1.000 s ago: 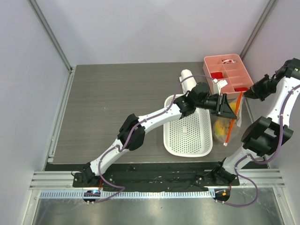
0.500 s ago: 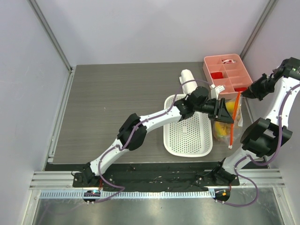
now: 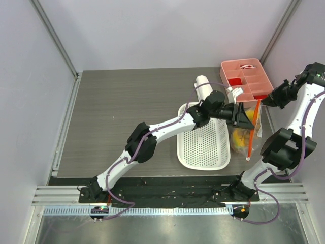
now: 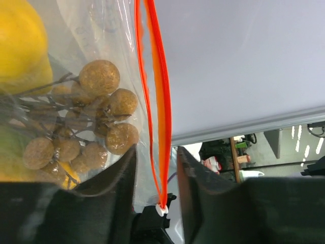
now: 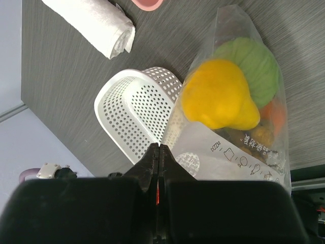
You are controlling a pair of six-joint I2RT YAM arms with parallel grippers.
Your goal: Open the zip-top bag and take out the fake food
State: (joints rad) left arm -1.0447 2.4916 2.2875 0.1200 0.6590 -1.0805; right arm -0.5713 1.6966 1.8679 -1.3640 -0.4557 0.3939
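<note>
Grip check: your right tool (image 5: 158, 150) is clenched on one end of the orange-red zip strip (image 4: 161, 101) of the zip-top bag (image 5: 233, 142). The bag hangs from it just beside the right edge of the white basket (image 3: 203, 145), over the desk (image 3: 127, 112). Your left tool (image 4: 156, 152) is released, its 2 fingers partly apart and straddling the strip. The fake food (image 5: 254, 71), a yellow lemon (image 5: 218, 96) and brown grapes (image 4: 96, 122) among it, is inside the bag.
</note>
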